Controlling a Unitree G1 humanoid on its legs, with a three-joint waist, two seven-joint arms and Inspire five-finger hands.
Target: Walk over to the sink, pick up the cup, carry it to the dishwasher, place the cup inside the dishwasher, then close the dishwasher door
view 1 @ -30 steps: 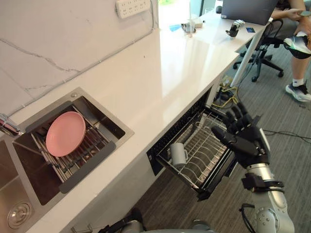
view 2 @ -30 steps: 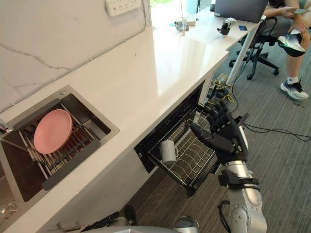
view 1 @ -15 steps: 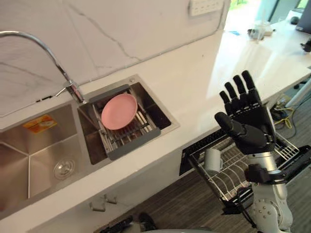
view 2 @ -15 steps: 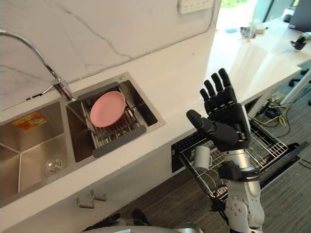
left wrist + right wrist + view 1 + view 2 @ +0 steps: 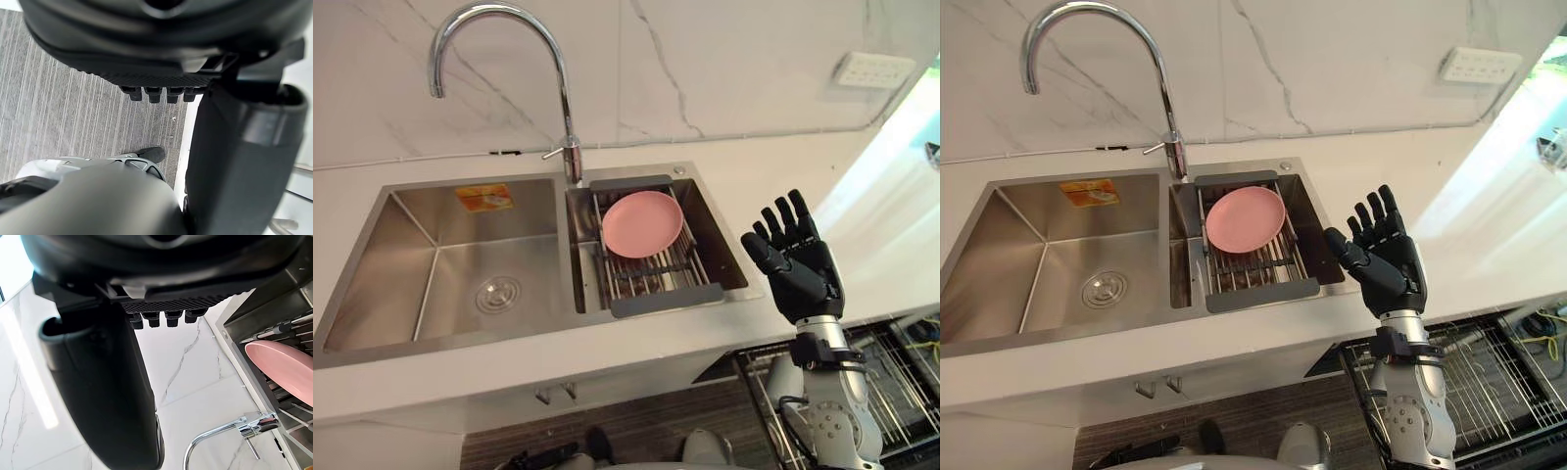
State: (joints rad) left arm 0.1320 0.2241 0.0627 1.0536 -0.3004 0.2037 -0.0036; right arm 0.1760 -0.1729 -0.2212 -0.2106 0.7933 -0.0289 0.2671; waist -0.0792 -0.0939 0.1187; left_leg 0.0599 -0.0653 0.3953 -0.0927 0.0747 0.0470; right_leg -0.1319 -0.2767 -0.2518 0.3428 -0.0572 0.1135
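My right hand [image 5: 800, 274] is raised open, fingers straight and spread, in front of the white counter just right of the sink [image 5: 372, 294]; it holds nothing. Its thumb [image 5: 102, 382] stands out in the right wrist view, with the pink plate [image 5: 283, 367] past it. The dishwasher's pulled-out wire rack [image 5: 1498, 372] shows at the lower right under the counter, partly behind my right arm. My left hand [image 5: 146, 39] hangs open and idle over grey floor in the left wrist view.
A pink plate [image 5: 642, 223] lies on a drying rack [image 5: 666, 294] set in the sink's right basin. A tall curved faucet [image 5: 558, 88] rises behind the divider. A socket strip [image 5: 874, 70] sits on the marble wall at right. White counter [image 5: 862, 215] runs rightward.
The camera has swung left from the dishwasher to the sink, so the cup standing in the rack has passed partly behind my right arm. My right hand stays raised and open.
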